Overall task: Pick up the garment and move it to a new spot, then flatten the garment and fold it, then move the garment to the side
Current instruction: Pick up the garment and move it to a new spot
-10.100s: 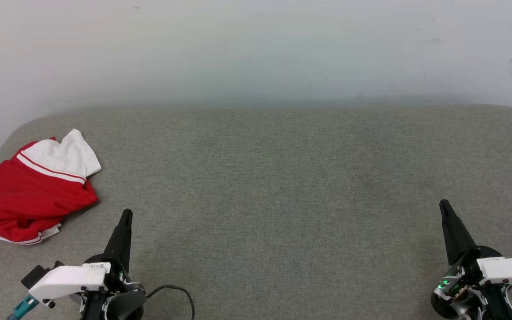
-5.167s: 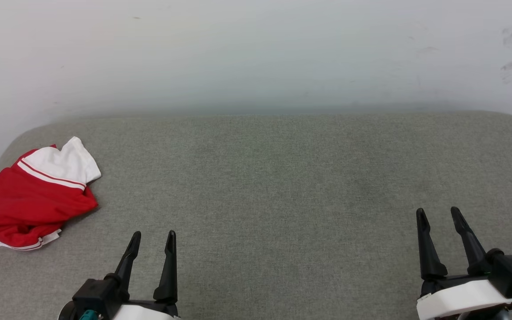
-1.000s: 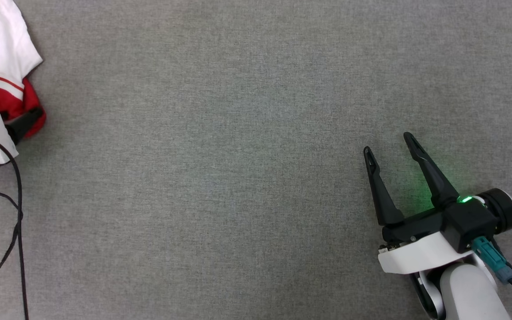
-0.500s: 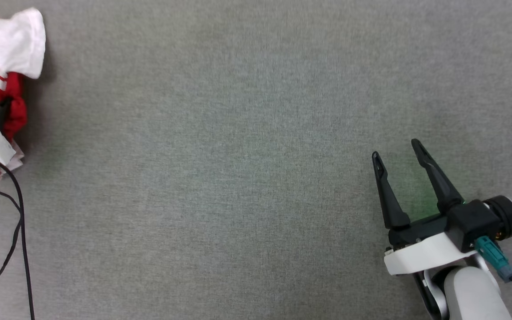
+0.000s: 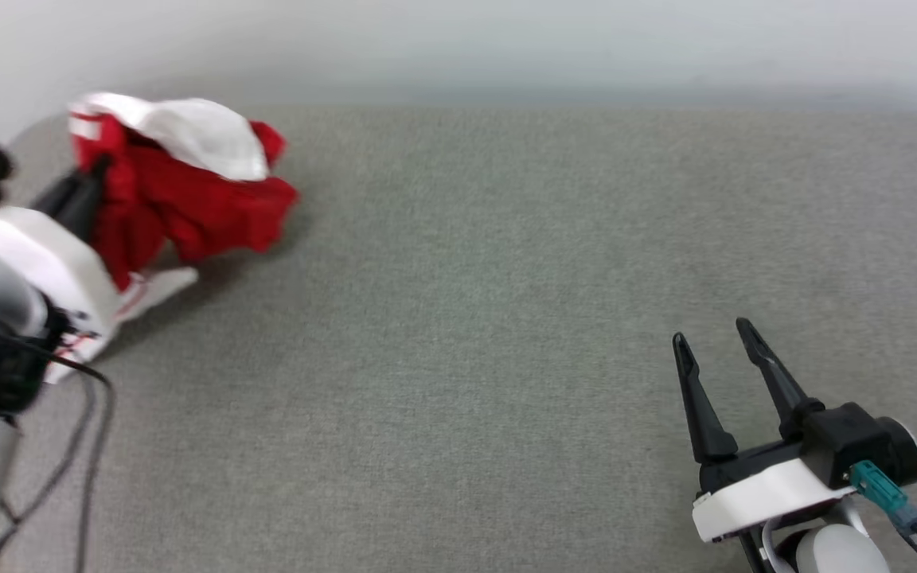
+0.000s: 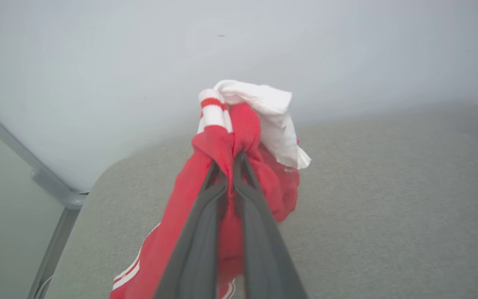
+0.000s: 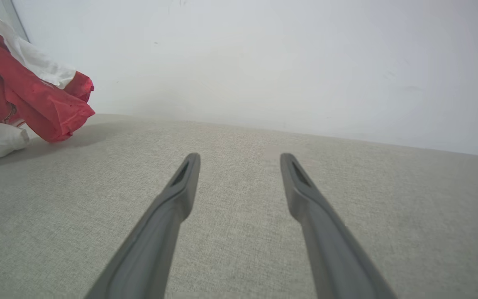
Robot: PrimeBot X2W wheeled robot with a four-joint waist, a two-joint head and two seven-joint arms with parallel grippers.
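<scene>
The first step looks done, and little beyond it. The left gripper is pinched narrow on a fold of the red part of the shirt, with cloth bunched around and between its fingers. The shirt hangs from it as a crumpled bundle at the far left of the grey padded surface, close to the pale wall. Most of the bundle is lifted, with a white sleeve draped over its top, while a white edge below appears to trail on the surface. The right gripper stands wide and holds nothing, low at the near right and well apart from the shirt. By my reading the pick-up is complete and the carry to a new spot is barely under way, since the shirt sits near the left end with the broad middle of the surface free ahead of it. Setting it down, spreading it flat, folding it and shifting it aside are all left. The flattening will likely need both grippers, as the cloth is tightly wadded and no hem or collar lies open.
</scene>
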